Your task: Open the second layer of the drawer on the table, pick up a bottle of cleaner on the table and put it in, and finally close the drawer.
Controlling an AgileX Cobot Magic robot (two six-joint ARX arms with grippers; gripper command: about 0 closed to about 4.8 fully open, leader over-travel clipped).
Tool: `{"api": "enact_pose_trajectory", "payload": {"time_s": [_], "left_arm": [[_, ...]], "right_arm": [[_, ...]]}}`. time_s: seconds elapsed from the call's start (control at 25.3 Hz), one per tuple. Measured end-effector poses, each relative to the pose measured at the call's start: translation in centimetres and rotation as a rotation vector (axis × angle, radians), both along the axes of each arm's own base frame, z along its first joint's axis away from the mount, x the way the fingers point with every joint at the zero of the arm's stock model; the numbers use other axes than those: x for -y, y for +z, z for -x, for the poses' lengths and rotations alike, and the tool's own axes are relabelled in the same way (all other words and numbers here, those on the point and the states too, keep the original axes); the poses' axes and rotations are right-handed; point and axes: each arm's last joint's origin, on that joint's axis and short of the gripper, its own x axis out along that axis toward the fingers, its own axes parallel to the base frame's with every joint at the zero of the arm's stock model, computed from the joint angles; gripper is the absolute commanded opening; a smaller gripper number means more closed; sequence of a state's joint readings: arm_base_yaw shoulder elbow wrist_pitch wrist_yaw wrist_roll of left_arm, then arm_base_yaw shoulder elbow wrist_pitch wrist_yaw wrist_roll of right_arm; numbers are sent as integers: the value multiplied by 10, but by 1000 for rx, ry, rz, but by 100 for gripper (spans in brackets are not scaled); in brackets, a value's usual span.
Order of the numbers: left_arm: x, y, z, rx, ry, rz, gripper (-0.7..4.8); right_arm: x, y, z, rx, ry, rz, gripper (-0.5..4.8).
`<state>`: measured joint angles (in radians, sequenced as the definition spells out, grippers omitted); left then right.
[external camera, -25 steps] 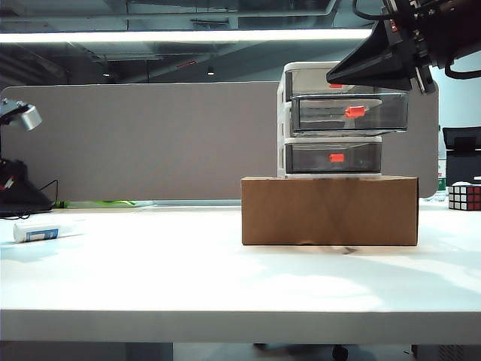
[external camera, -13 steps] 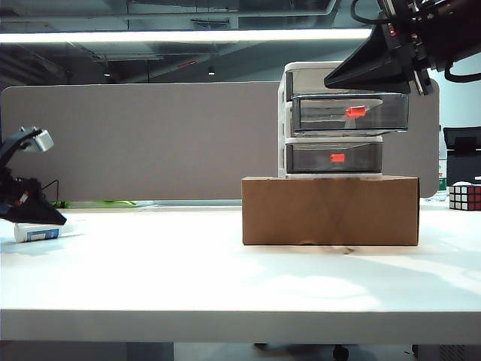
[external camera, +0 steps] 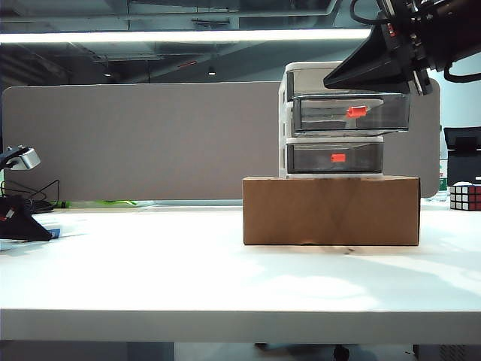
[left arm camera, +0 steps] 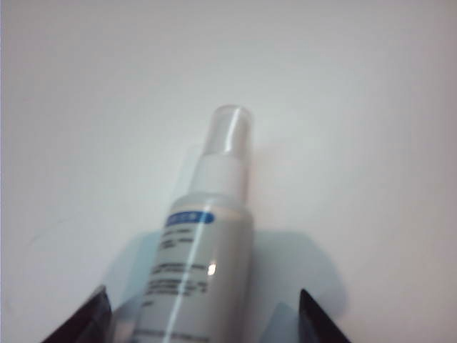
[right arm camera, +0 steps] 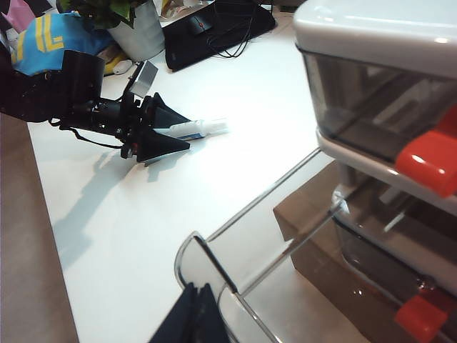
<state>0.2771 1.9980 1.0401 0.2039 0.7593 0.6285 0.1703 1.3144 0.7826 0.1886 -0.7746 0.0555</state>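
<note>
Down at the far left of the bench [external camera: 225,278], my left hand [left arm camera: 203,318] is straddling the bottle of cleaner [left arm camera: 203,250], one dark finger on either side of its body, spread and not yet pressing it. I am lining up that way, I judge, so the slim tube sits square between the pads before I squeeze. It is lying flat on the white top: a smooth, glossy white cylinder with a blue label band, narrowing to a clear rounded cap that points away from my wrist.

Up high on the right, my right hand [right arm camera: 191,314] is resting with its fingers pressed together at the rim of the second layer of the drawer [external camera: 350,113], apparently steadying it pulled out so the opening is ready for the bottle. That tray is smoky, see-through plastic with an orange-red tab; the drawer [external camera: 284,90] has a white frame and is standing on a matte brown cardboard box [external camera: 331,210].
</note>
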Motion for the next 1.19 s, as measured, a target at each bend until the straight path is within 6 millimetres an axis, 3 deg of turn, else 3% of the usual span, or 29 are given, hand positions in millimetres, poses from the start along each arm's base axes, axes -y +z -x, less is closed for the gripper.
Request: {"api": "enact_pose_trajectory", "payload": {"time_s": [0.4, 0.47, 0.71, 0.99, 1.19], "left_arm": [[0, -9, -5, 24, -32, 18, 252], [0, -9, -5, 25, -31, 18, 165], [0, -10, -6, 34, -39, 25, 17], [2, -3, -3, 25, -38, 68, 17], [4, 38, 1, 118, -76, 81, 18]], "right_arm": [[0, 0, 0, 0, 0, 0, -5], [0, 0, 0, -1, 0, 0, -5], [0, -1, 0, -8, 0, 1, -5], [0, -1, 0, -8, 1, 1, -5], [1, 10, 7, 35, 1, -6, -5]]}}
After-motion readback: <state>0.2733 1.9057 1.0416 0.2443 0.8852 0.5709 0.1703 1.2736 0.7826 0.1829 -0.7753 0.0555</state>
